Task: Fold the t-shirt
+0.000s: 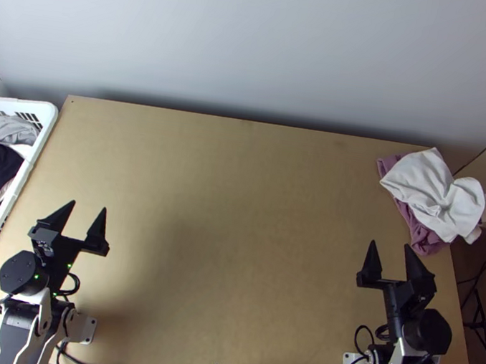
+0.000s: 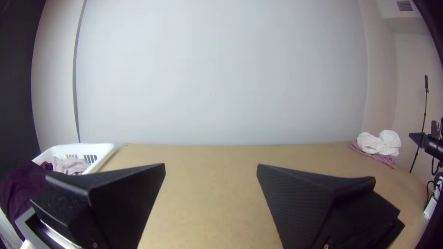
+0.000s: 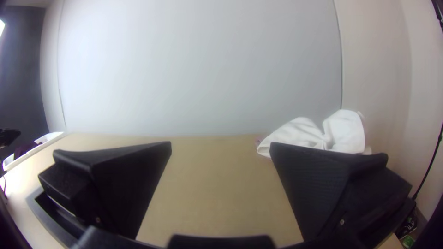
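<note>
Left gripper [image 1: 88,205] and right gripper [image 1: 390,244] both stand with fingers spread, pointing forward, their height hard to judge.

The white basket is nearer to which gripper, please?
Left: the left gripper is just to the right of the white basket, while the right gripper is across the table from it.

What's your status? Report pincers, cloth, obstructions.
Left pincer open, right pincer open, both unloaded. White cloth bunched over mauve cloth, far right corner; shirt unconfirmed. Basket at left edge, likely no obstruction.
</note>
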Controlling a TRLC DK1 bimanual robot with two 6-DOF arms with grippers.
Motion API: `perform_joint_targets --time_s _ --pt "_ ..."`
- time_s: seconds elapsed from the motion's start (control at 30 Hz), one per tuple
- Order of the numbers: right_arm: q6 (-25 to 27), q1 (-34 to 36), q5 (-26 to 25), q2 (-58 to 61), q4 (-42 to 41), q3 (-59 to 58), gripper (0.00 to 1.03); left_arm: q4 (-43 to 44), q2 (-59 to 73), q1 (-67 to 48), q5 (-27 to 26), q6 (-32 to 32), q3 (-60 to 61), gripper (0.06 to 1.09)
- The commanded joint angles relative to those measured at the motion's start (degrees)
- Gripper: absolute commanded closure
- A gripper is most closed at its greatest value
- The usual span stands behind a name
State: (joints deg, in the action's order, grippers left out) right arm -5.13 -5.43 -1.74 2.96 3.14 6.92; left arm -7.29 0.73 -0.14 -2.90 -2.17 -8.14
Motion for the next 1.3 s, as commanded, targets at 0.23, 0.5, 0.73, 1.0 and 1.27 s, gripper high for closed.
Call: perform_joint_targets --time_s 0.23,0.5,0.73,1.0,1.27 --pt "0.12 0.33 -0.37 32.81 -4.1 24.2 0.03 -2.55 26.87 5.77 0.7 1.3 -22.71 0.1" --pt "-0.32 -1.78 -0.37 49.33 12.95 53.64 0.04 -14.6 41.72 6.21 0.7 -1.78 -46.61 0.11" --pt "-0.15 -2.04 -0.46 61.37 23.23 76.31 0.04 -27.69 55.17 5.68 0.79 -0.64 -71.66 0.11" --pt "1.96 -2.3 -0.81 74.65 28.86 94.07 0.04 -37.18 76.44 5.42 0.7 2.44 -99.88 0.11" --pt "3.46 -1.34 -2.57 83.17 30.35 96.97 0.04 -39.12 91.03 4.01 4.3 2.26 -108.14 0.11"
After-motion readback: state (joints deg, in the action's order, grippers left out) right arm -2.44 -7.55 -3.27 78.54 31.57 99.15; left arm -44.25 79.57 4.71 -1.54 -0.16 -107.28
